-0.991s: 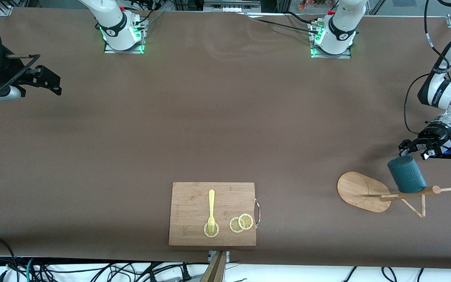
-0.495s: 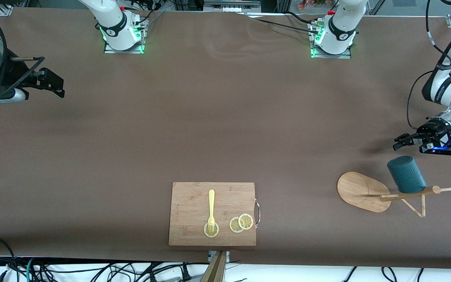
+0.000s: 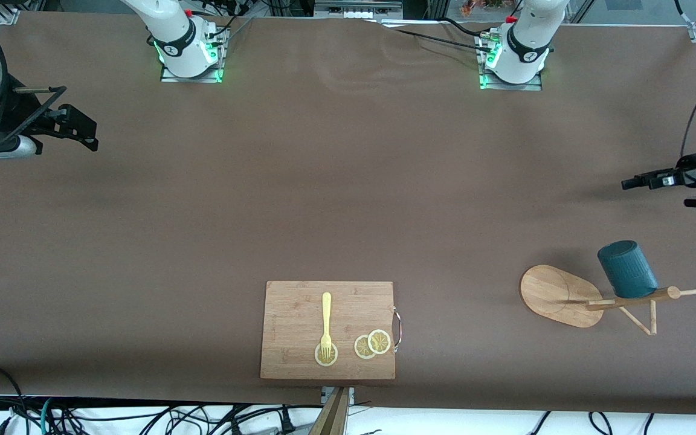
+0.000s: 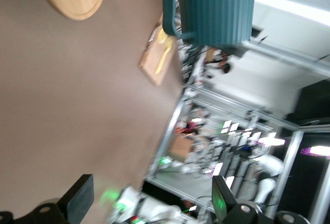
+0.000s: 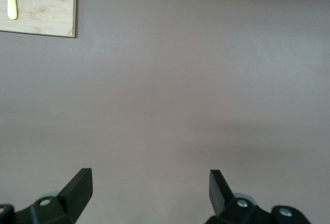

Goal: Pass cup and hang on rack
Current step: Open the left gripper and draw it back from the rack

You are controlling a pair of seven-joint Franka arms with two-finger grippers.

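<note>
Surface [image 3: 348, 199] covered in brown, carrying everything. Cutting board [image 3: 299, 314] lying at the edge nearest the front camera, bearing a yellow fork [image 3: 326, 320] and lemon slices [image 3: 372, 343]. Rack [image 3: 556, 295] standing toward the left arm's end, oval base flat, post and pegs leaning toward the table's end. Cup [image 3: 626, 269] hanging on a peg by its handle, bottom upward, free of both arms. Left end effector [image 3: 641, 180] hovering over bare surface near the table's end, well apart from the cup, fingers [image 4: 77, 203] spread wide and holding nothing. Right end effector [image 3: 76, 127] waiting over the right arm's end, fingers [image 5: 80, 185] likewise wide, gripping nothing.
</note>
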